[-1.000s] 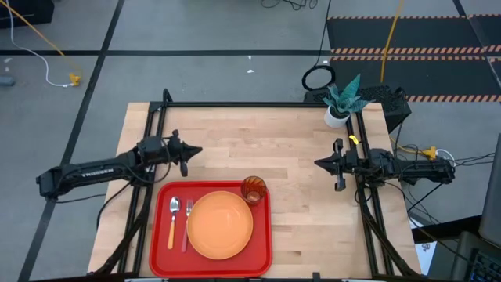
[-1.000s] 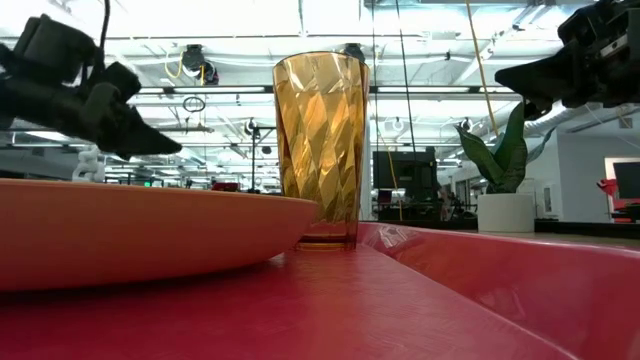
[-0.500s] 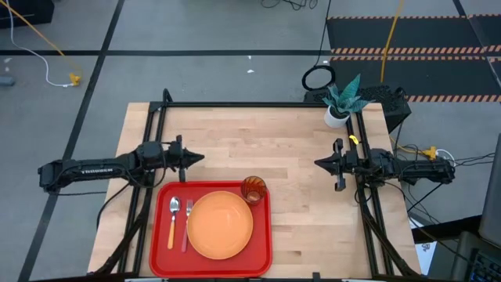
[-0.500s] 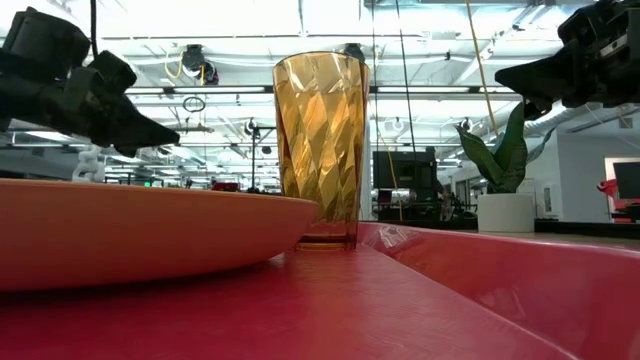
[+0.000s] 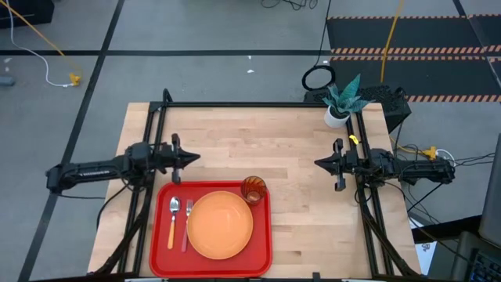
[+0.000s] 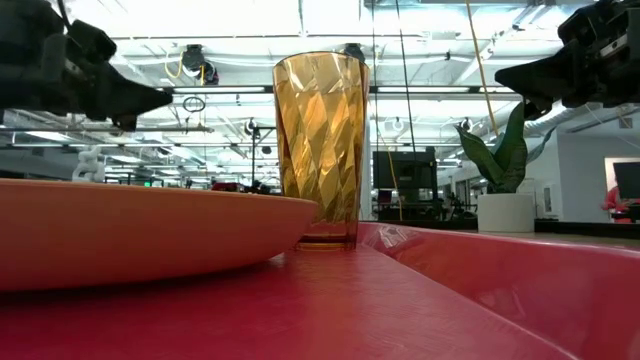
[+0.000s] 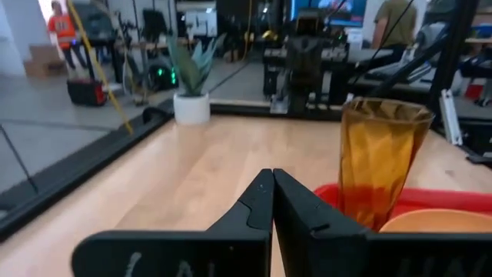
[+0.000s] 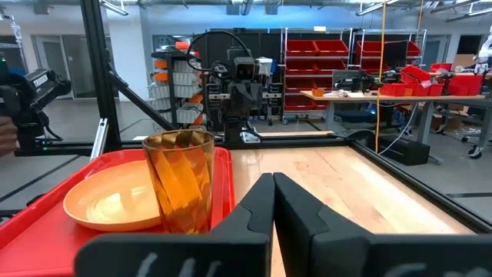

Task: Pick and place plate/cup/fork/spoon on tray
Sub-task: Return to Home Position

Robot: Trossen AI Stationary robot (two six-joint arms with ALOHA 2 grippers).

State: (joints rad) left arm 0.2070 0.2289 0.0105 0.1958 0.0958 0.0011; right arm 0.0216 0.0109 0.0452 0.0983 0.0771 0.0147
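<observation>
The large bright red rectangular plastic tray (image 5: 160, 235) lies at the near edge of the pale wooden surface (image 5: 266, 149), and everything belonging on it is already there. The round flat orange plastic plate (image 5: 220, 225) sits in its middle. The translucent amber plastic cup (image 5: 254, 189) stands upright at the tray's far right corner, just beside the plate's rim. The spoon with the orange-yellow handle (image 5: 173, 219) and the fork with the pink-red handle (image 5: 187, 223) lie side by side left of the plate.

The left gripper (image 5: 178, 157) hangs above bare wood just beyond the tray's far left corner, its jaws pressed together on nothing. The right gripper (image 5: 338, 165) waits well apart at the right frame rail, jaws likewise closed and empty.

The cup looks light, stiff and slick, likely to tip; it is best pinched across the faceted wall low down. The thin cutlery lies flat, so it is best nipped across the handle. Nothing seems left to move
</observation>
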